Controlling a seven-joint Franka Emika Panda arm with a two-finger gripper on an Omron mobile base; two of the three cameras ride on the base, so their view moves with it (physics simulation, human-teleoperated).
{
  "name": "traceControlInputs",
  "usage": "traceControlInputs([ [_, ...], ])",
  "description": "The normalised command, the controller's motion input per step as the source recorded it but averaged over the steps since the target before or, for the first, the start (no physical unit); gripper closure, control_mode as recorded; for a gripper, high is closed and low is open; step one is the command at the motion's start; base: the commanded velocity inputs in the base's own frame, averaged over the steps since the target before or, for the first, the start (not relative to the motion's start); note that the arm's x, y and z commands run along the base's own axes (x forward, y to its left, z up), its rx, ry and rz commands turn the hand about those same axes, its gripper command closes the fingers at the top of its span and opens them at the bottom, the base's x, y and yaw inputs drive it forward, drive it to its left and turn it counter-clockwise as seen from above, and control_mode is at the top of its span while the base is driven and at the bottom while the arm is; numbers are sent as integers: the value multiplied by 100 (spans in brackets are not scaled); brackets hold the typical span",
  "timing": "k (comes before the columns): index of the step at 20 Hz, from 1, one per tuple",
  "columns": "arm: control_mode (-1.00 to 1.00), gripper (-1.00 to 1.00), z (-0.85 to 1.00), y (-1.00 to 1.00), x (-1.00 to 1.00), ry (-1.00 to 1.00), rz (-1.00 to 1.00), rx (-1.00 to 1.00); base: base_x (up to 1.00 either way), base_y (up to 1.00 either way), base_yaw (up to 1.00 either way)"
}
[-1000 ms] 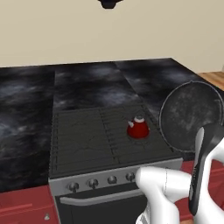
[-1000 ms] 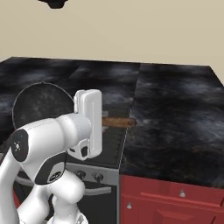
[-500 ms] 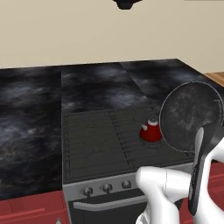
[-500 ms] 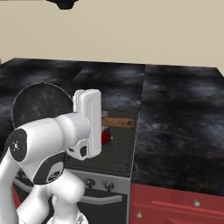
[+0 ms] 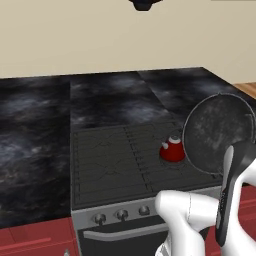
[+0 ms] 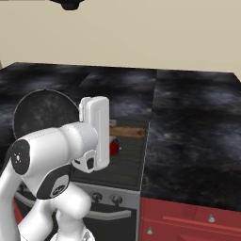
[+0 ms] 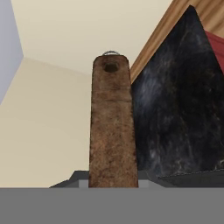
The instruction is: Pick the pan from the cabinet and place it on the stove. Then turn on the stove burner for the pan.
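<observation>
Now carrying the pan toward the stove, not yet set down.
Left base view: the pan [image 5: 219,132] hangs tilted beside the stove [image 5: 120,165], near a red kettle [image 5: 172,149]. Right base view: its wooden handle [image 6: 127,132] juts past the arm. Hand view: fingers clenched on it; next, lower onto the front-left burner [image 5: 107,167].

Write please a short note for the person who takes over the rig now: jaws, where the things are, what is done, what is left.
Jaws: shut on the pan's brown handle.
Pan: held in the air, tilted on edge, at the right side of the stove.
Kettle: on the stove's right side.
Front-left burner: nothing on it.
Done: pan is picked up and carried to the stove.
Left: set the pan flat on the front-left burner, release, then turn the knob for that burner.
</observation>
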Motion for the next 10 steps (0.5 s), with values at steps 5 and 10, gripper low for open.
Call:
traceControlInputs([
  [5,100,100,0,0,0,0,0,0,8,-11,0],
  [10,100,100,0,0,0,0,0,0,1,0,0],
])
